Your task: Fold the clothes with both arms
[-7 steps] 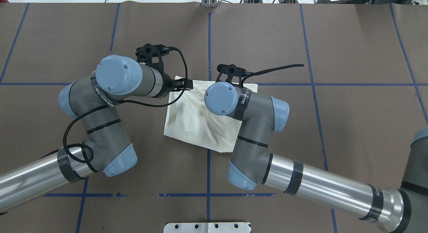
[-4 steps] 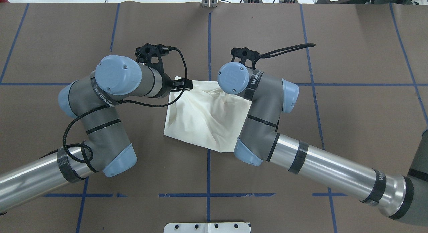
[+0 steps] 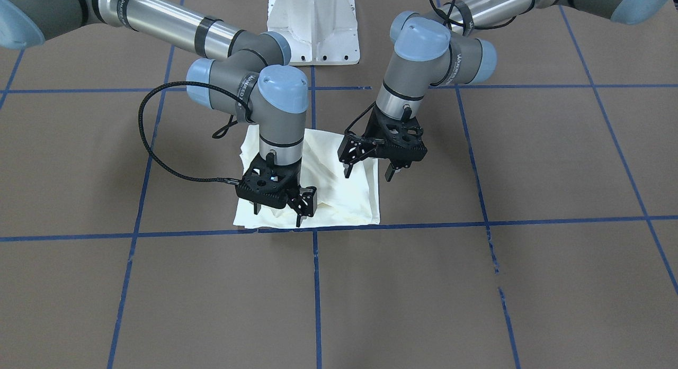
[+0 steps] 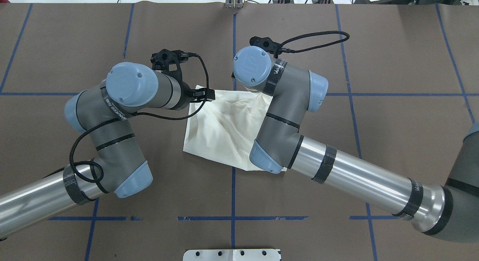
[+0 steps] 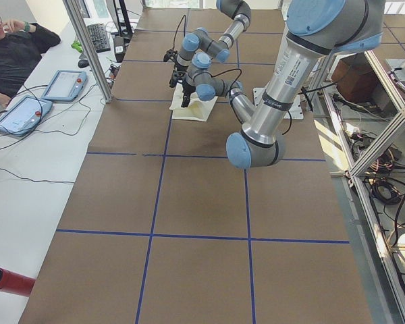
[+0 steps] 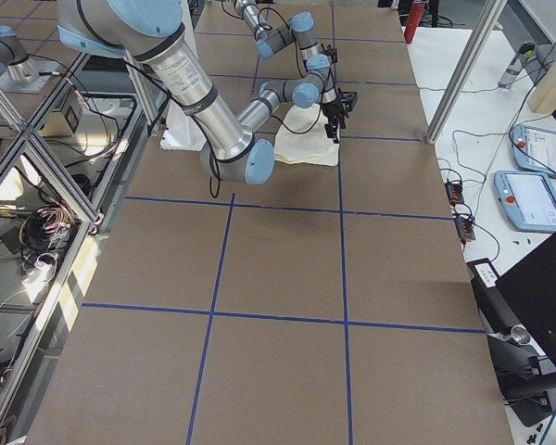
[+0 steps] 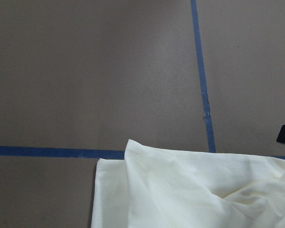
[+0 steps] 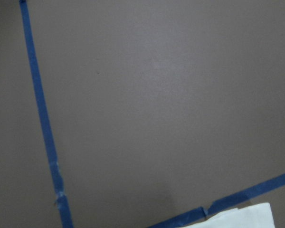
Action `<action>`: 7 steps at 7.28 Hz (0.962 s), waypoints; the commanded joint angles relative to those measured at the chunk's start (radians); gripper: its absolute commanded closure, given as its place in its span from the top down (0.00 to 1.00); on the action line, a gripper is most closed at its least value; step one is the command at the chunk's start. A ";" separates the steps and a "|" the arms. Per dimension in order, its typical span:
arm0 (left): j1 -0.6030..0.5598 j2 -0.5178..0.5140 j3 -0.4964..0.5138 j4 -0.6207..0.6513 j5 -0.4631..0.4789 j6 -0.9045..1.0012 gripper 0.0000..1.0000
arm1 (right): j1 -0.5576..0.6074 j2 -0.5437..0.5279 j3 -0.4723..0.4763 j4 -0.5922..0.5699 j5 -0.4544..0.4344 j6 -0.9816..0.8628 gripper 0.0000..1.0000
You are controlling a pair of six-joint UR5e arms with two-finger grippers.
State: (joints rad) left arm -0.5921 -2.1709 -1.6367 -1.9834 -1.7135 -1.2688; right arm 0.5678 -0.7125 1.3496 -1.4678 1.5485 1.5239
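Left gripper (image 3: 368, 172) and right gripper (image 3: 277, 214) both wide open, empty, above the folded cream T-shirt (image 3: 344, 199)

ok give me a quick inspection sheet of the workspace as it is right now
surface: brown table cover with blue tape grid, flat
job's things: cream shirt folded to a rumpled rectangle, no print showing
clutter: nothing seen
grippers: left gripper and right gripper both open above the shirt's far edge, holding nothing
cables: black cable loops out from the right wrist
surroundings: white pedestal base; a person seated at the side desk
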 commanded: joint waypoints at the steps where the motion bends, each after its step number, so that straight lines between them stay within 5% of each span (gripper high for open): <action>1: 0.000 0.000 0.000 0.000 0.000 0.000 1.00 | -0.032 -0.047 0.006 0.053 -0.004 0.038 0.70; 3: 0.000 0.000 0.000 0.000 0.000 0.000 1.00 | -0.032 -0.065 0.006 0.053 -0.004 0.036 0.63; 5: 0.000 0.000 0.000 0.000 0.000 0.000 1.00 | -0.032 -0.053 0.009 0.057 -0.002 0.053 0.00; 7: 0.000 0.000 -0.002 0.000 0.000 0.000 1.00 | -0.023 -0.053 0.009 0.058 -0.002 0.070 0.00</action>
State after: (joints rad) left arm -0.5921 -2.1706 -1.6372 -1.9835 -1.7135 -1.2686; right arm 0.5394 -0.7664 1.3588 -1.4107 1.5460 1.5855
